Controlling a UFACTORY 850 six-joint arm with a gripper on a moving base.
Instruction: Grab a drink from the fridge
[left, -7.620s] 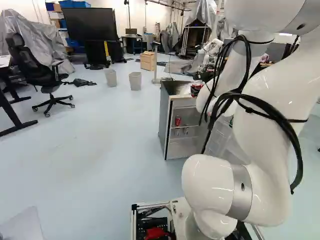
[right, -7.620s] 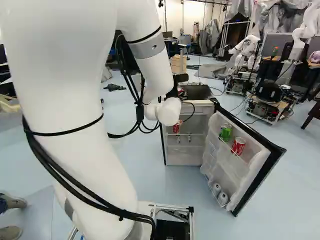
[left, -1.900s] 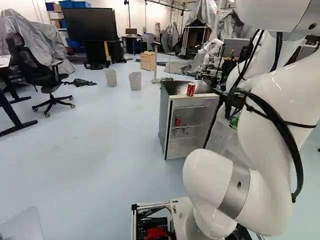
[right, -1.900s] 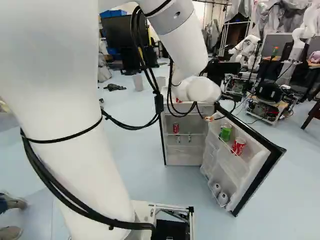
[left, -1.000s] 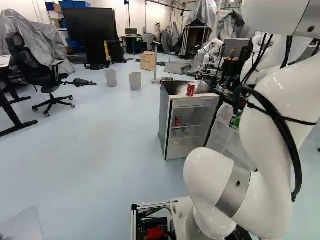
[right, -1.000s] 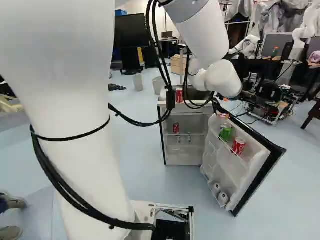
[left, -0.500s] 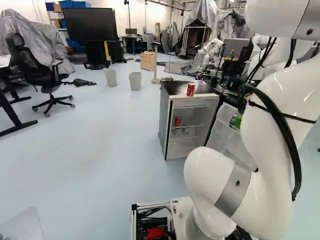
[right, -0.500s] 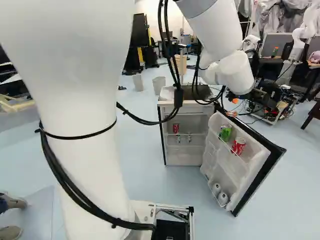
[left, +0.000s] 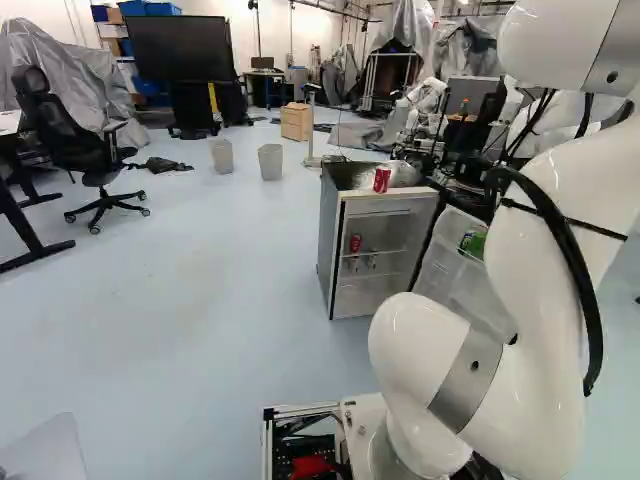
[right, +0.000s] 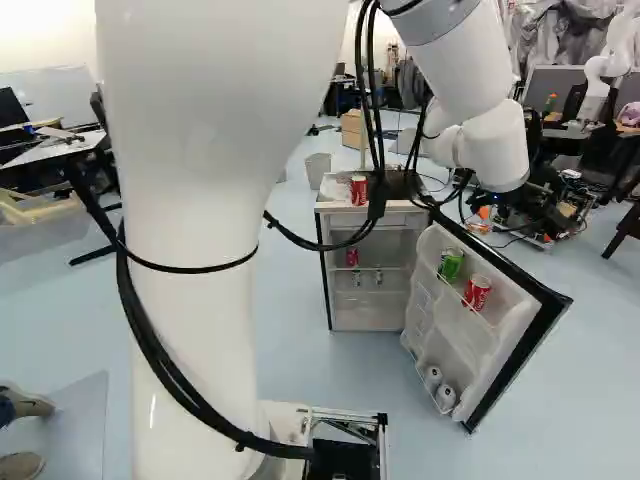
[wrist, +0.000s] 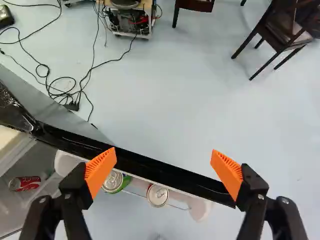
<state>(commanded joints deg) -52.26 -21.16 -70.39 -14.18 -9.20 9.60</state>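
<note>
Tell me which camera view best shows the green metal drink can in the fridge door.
The right base view: there the green metal can shows its side, clear of the white arm. The left base view has it small, close to the arm's outline. The wrist view shows mostly its lid from above, beside one orange pad.

"Black fingers (wrist: 75, 200) with ribbed orange pads (wrist: 101, 168) stand wide apart, an open door's glossy black edge (wrist: 150, 167) running ahead of them."

"And the cans?"

"A green metal can (wrist: 114, 182) and a pale-topped can (wrist: 158, 195) line the white door shelf (wrist: 200, 209); a red-and-white can (wrist: 25, 183) sits inside the pale fridge (wrist: 19, 151)."
</note>
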